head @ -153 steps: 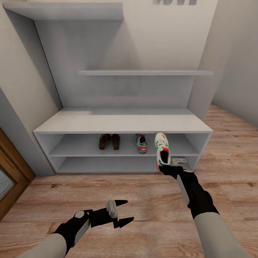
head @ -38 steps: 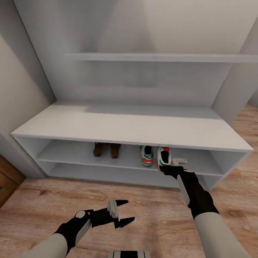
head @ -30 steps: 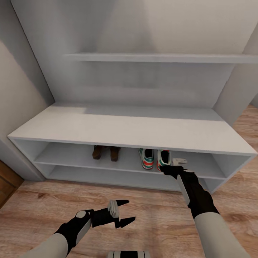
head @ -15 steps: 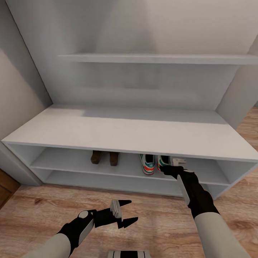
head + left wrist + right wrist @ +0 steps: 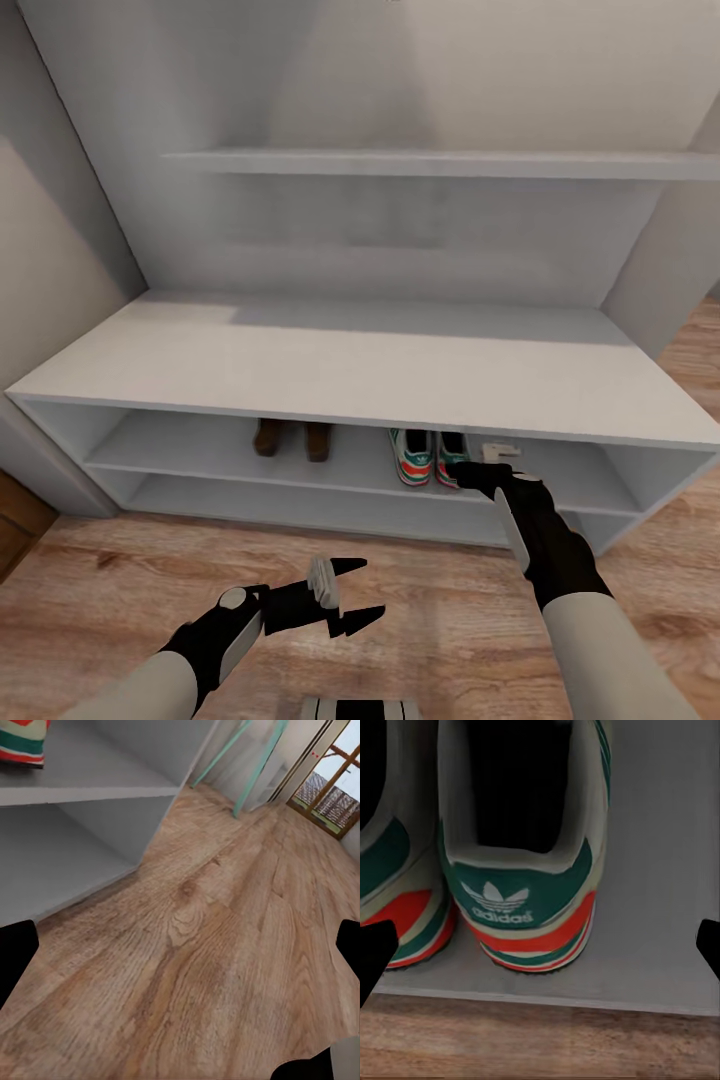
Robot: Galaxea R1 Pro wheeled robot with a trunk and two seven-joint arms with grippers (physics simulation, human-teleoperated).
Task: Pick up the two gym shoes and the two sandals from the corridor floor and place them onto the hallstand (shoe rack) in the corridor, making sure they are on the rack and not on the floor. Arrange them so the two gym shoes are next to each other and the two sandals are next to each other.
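1. Sneakers first: 2 white lace-up gym shoes with green stripes and red-orange heels sit side by side on the upper shelf of the light grey low hallstand.
2. My right gripper hangs just behind the right shoe's heel, fingers spread and off it.
3. 2 dark brown leather sandals stand together further left on that shelf.
4. My left gripper hovers open over the light brown wood-plank floor.

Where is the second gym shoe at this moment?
In the head view, the second gym shoe stands on the hallstand's upper shoe shelf, right of its twin, just before the right claw.
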